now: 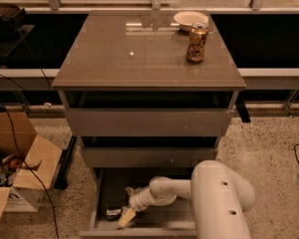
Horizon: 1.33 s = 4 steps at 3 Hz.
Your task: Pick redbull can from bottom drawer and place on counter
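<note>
The bottom drawer is pulled open below two narrower grey drawers. The redbull can lies on its side at the drawer's front left, small and silvery. My gripper reaches down into the drawer from the right, right next to the can, with one pale finger just right of it and another further back. The fingers look spread, with the can beside the front one. The counter is the glossy grey-brown top of the cabinet.
A taller orange-gold can and a white bowl stand at the counter's back right. An open cardboard box and cables lie on the floor at left. My white arm fills the lower right.
</note>
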{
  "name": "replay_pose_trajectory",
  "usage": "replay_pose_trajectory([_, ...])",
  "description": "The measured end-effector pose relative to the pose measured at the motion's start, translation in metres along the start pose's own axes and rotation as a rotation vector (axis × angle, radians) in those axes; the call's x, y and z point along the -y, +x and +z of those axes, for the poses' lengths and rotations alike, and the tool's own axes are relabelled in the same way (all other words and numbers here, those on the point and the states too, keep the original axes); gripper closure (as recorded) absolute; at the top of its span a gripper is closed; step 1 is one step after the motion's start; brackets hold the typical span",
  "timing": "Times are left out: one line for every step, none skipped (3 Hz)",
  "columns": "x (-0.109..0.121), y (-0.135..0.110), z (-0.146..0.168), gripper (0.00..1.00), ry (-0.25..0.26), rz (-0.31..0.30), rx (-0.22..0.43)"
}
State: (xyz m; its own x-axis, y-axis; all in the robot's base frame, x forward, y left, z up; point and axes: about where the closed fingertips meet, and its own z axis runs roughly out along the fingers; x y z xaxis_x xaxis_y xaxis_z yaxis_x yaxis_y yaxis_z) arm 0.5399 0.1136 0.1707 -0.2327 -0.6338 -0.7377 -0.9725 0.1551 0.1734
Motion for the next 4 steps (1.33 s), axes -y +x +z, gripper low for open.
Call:
replay_pose_trajectory([0.017,0.01,0.012,0.0,0.018,0.005,-0.004])
replay_pose_trajectory([0.028,0.021,0.02,0.0,0.023,0.014,-0.011])
replay_pose_trajectory([0.027,0.034,0.029,0.19,0.007,0.031,-0.03])
replay_pose_trajectory([0.015,0.04,0.023,0.5,0.013,0.051,-0.039])
